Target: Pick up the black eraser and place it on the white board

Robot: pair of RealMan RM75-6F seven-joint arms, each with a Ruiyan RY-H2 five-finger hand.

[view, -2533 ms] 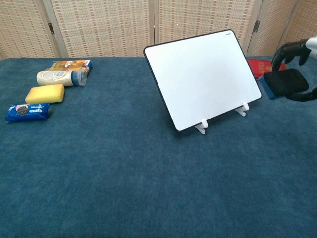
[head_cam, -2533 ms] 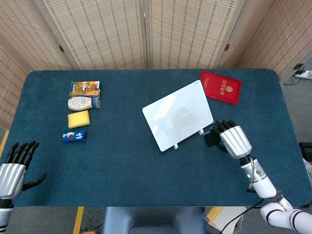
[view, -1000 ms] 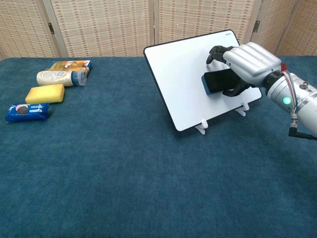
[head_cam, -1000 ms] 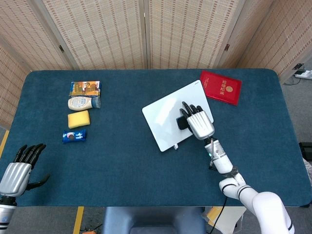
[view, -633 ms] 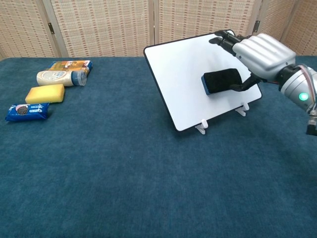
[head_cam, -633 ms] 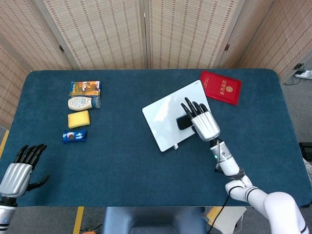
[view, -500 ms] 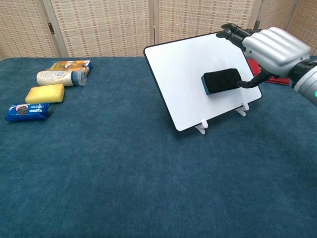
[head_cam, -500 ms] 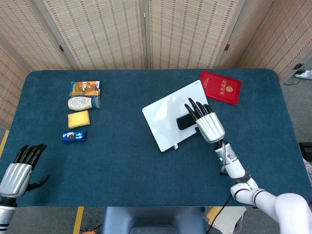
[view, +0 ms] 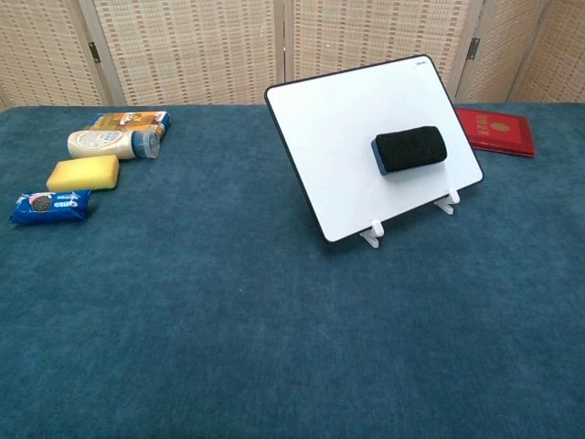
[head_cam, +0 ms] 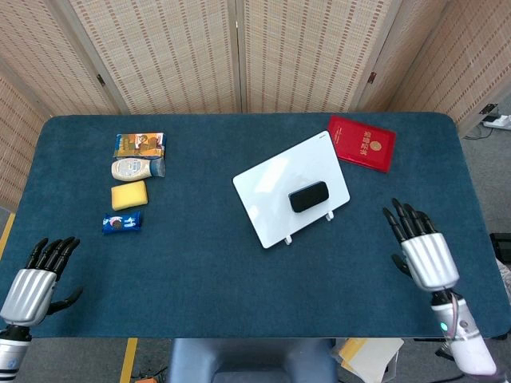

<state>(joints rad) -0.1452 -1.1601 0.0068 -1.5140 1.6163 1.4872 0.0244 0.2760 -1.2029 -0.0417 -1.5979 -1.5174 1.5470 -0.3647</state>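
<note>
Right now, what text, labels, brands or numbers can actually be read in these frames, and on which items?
None can be read with confidence.
red booklet: gold lettering and an emblem, too small to read.
blue snack packet: a cookie picture, printing blurred.
orange box: printed graphics, words illegible.
white bottle: label too blurred.
white board: a tiny mark at its top corner, unreadable.
black eraser: no text visible.

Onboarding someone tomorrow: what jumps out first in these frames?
The white board, propped tilted on small stands mid-table, with the black eraser stuck to its face and no hand on it. Next, the red booklet lying flat behind the board's right corner. Both hands hover open at the near table edge.
</note>
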